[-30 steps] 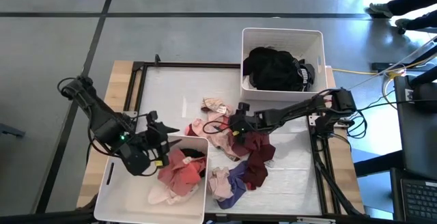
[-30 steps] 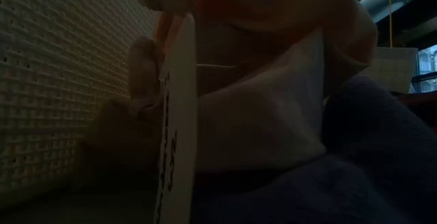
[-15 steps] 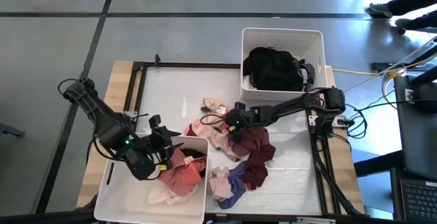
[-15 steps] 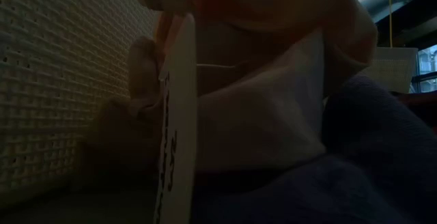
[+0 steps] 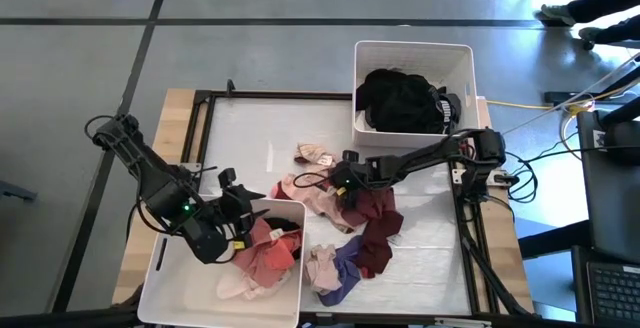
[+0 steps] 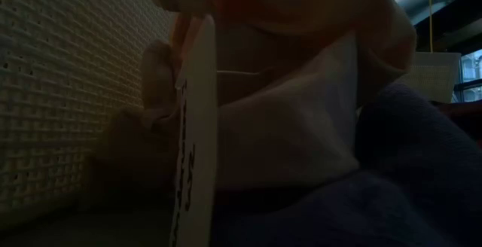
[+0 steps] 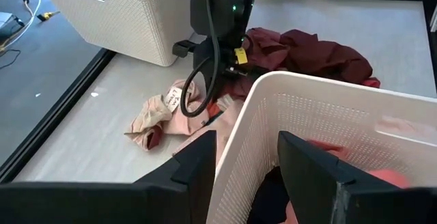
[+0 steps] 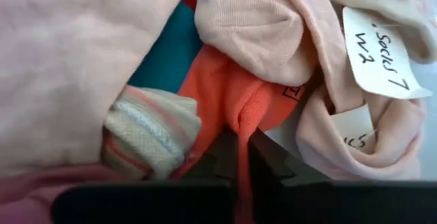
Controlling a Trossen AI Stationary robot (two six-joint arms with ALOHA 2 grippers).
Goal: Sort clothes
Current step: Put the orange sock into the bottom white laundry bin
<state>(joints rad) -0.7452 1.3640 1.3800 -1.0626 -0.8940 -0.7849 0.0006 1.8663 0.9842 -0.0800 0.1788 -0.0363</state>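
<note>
Where your right gripper [image 5: 338, 181] reached into the loose heap of clothes [image 5: 345, 223] at the middle of the table [image 5: 250, 133], its two dark fingers [image 8: 263, 159] were pressed together on a fold of orange fabric [image 8: 229, 98], pinching it between them; around that fold you had pale pink cloth [image 8: 61, 67], a strip of teal [image 8: 160, 57], a striped ribbed cuff [image 8: 147, 132] and a handwritten paper tag [image 8: 377, 46] lying against a pink sock; from above, the heap spread outward from that gripper as pink pieces [image 5: 310, 193], a maroon garment [image 5: 375, 223] just beside the fingers and a purple one [image 5: 345, 263] nearer the front edge, with one small pink item [image 5: 315, 153] lying apart toward the back; behind the heap stood a white bin [image 5: 412, 53] holding black clothes [image 5: 400, 103]; your left gripper [image 5: 245, 218] hung with its fingers [image 7: 188, 166] apart and holding nothing, straddling the back rim of the second white bin [image 5: 165, 278] at the front left corner; in that bin lay salmon and pink garments [image 5: 265, 253] with a dark one under them; the low camera was pressed up against cloth and that bin's perforated wall [image 6: 68, 89], so you could make out only pale fabric [image 6: 286, 126], a tag [image 6: 192, 141] and a dark purple fold [image 6: 410, 172] there.
</note>
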